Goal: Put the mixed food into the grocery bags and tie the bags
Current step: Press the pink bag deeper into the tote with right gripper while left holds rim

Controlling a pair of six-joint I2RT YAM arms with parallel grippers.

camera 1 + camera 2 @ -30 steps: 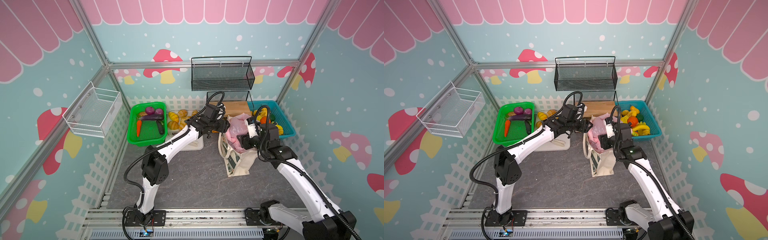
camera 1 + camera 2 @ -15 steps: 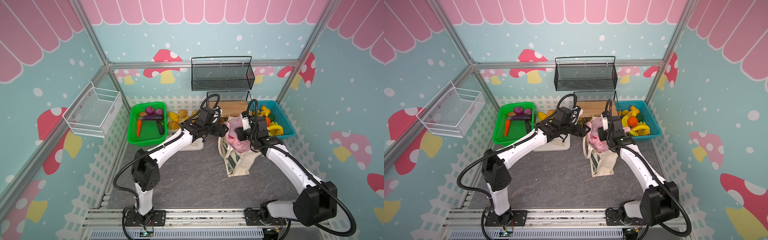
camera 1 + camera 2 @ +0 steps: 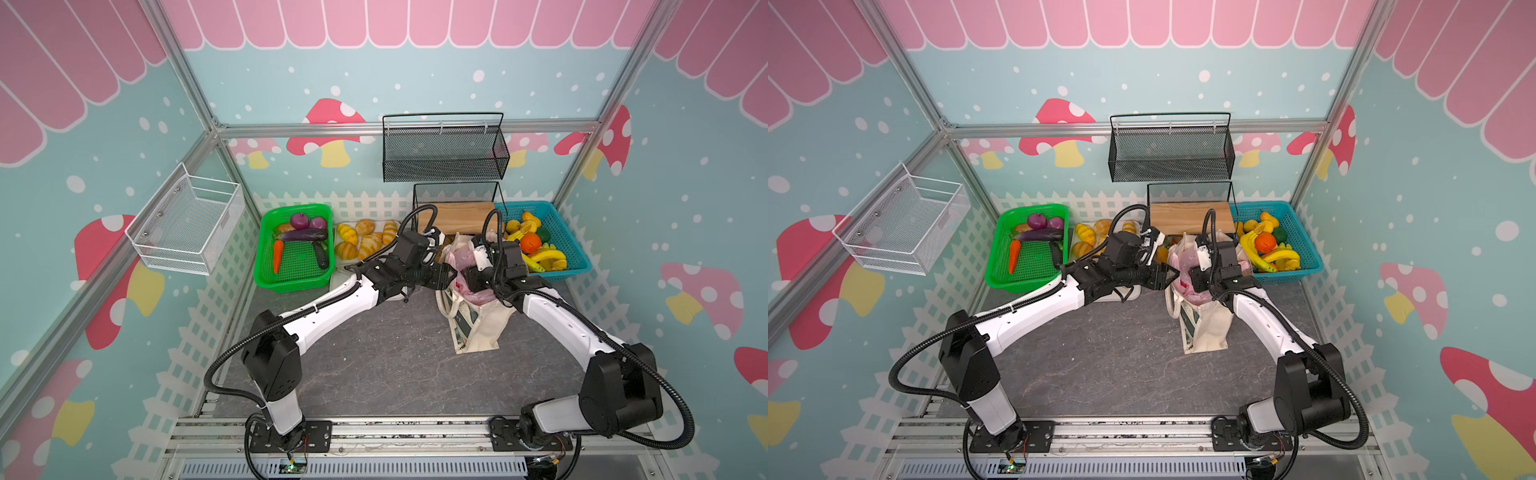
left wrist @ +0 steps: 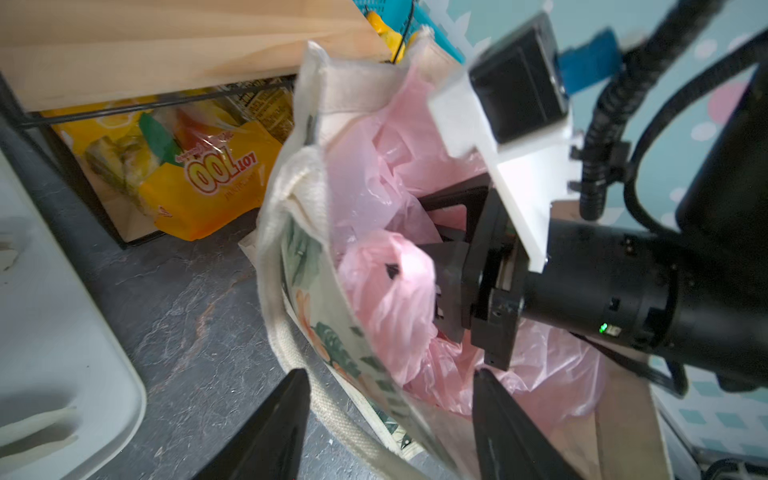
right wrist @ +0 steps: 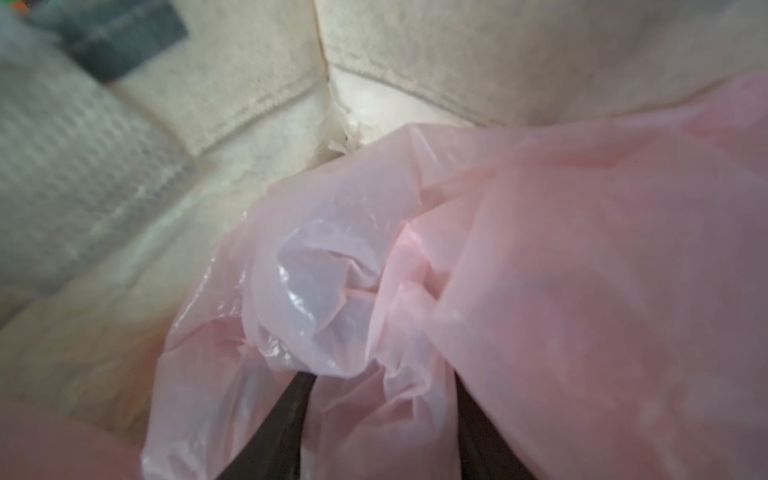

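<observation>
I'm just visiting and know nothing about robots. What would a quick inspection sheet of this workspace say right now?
Surface: dark stone-look tabletop, bare in front.
Job's things: pink bag stuffed inside standing cream tote; carrot and eggplant in green basket; yellow snack packet under wooden shelf.
Clutter: bread rolls; teal basket of bananas; white tray.
Hands: left hand open, fingers either side of the tote's rim; right hand in the pink bag's folds, grip unclear.
Cables: black hoses loop off both arms, no snag seen.
Surroundings: mushroom-print walls, black wire shelf, white wire basket.
</observation>
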